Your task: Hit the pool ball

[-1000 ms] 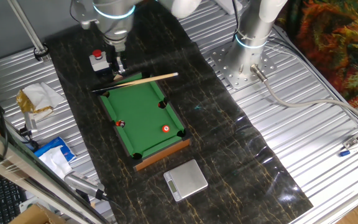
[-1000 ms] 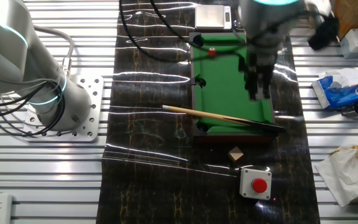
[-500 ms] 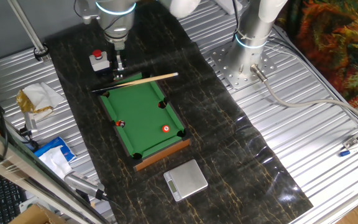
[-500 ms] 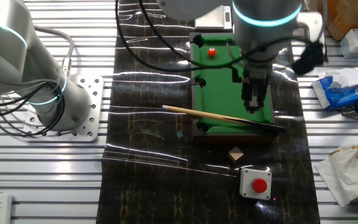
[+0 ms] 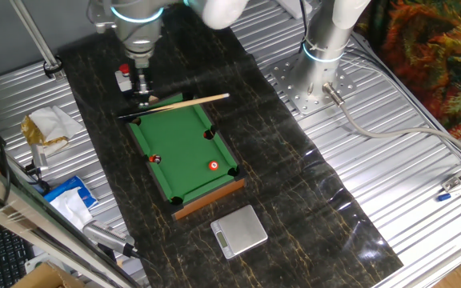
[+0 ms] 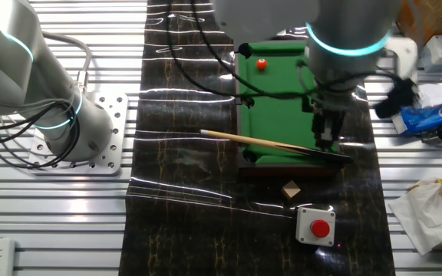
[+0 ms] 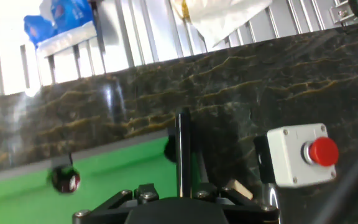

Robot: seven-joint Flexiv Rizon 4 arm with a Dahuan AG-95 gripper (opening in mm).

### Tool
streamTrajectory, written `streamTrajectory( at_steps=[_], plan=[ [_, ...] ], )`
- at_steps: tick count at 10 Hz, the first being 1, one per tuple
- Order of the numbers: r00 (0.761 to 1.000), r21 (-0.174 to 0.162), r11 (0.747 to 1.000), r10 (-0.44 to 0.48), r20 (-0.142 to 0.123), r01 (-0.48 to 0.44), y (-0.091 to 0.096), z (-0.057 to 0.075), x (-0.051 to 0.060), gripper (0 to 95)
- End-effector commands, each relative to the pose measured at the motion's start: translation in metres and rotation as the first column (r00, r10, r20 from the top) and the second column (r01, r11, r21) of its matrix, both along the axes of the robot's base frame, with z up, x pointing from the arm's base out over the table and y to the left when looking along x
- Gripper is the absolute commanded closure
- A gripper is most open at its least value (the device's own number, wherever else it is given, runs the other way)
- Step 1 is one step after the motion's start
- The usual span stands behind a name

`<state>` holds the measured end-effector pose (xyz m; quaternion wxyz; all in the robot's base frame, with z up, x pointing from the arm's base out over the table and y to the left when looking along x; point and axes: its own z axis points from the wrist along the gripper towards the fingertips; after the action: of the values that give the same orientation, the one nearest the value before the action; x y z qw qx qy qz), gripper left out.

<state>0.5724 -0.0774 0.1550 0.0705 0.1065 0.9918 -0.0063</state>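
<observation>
The gripper point(image 5: 141, 90) was seen above the far end of the green mini pool table point(image 5: 184, 152), close to the dark end of the cue stick point(image 5: 174, 104). From the other side, the gripper point(image 6: 326, 139) was seen just over the thick dark end of the cue stick point(image 6: 275, 143). The jaws were partly open, but it could not be told if the stick was touched.

The stick was laid across the short end of the table. Its pale tip was poked out past the table's side.

The pool ball point(image 5: 214, 166), red with a white spot, was seen on the green felt near a corner pocket at the other end, well apart from the gripper. In the other fixed view the pool ball point(image 6: 262, 65) was seen near the far rail.

A darker little ball point(image 5: 155, 158) was seen by the long rail. A box with a red button point(image 7: 297, 154) was placed on the dark mat beside the table.
</observation>
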Motion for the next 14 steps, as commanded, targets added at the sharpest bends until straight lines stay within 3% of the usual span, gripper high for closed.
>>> streamTrajectory(
  at_steps=[1, 7, 10, 14],
  plan=[
    [1.0, 0.004, 1.0, 0.005, -0.001, -0.005, -0.006, -0.007, -0.002, 57.0],
    [1.0, 0.002, 1.0, 0.01, 0.0, -0.01, -0.007, -0.037, 0.0, 57.0],
    [1.0, 0.013, 1.0, -0.028, 0.004, 0.027, -0.005, -0.049, 0.009, 57.0],
    [0.999, 0.033, 0.999, -0.041, 0.002, 0.041, -0.004, -0.052, 0.018, 57.0]
  ],
)
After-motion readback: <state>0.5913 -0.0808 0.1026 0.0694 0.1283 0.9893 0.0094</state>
